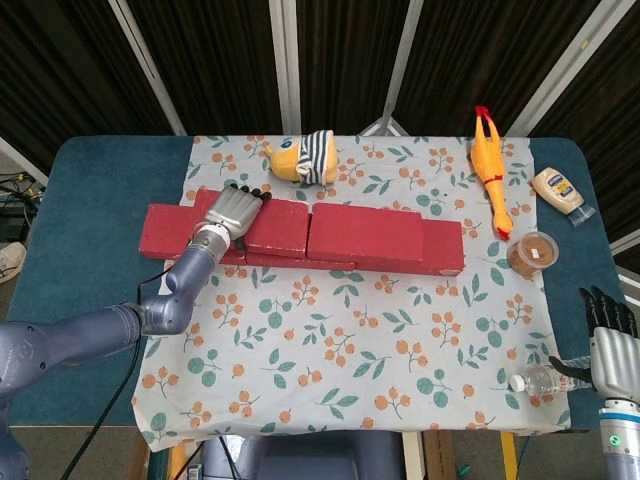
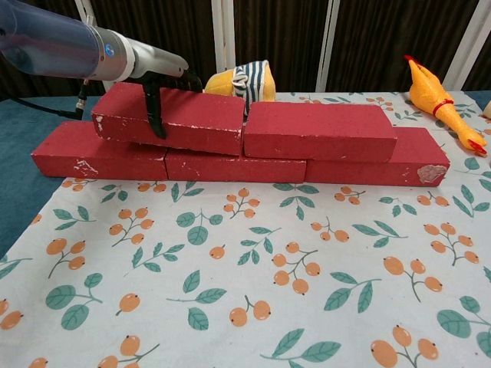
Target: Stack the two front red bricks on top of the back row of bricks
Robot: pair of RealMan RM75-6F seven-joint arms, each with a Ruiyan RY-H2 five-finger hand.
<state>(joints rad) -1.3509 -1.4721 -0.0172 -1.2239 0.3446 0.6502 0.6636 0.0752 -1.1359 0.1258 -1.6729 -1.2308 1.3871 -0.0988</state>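
Several red bricks form the bottom back row (image 2: 100, 157) (image 1: 163, 232) on the floral cloth. Two more red bricks lie on top of it. The right top brick (image 2: 318, 130) (image 1: 365, 236) lies flat. My left hand (image 1: 232, 211) (image 2: 157, 83) grips the left top brick (image 2: 196, 121) (image 1: 278, 228), with fingers over its top and the thumb down its front face. That brick's right end meets the right top brick. My right hand (image 1: 606, 345) hovers open at the table's near right corner, far from the bricks.
A yellow striped plush toy (image 1: 300, 158) lies just behind the bricks. A rubber chicken (image 1: 490, 170), a mayonnaise bottle (image 1: 557, 189) and a cup of brown powder (image 1: 532, 253) stand at the right. A small water bottle (image 1: 545, 379) lies beside my right hand.
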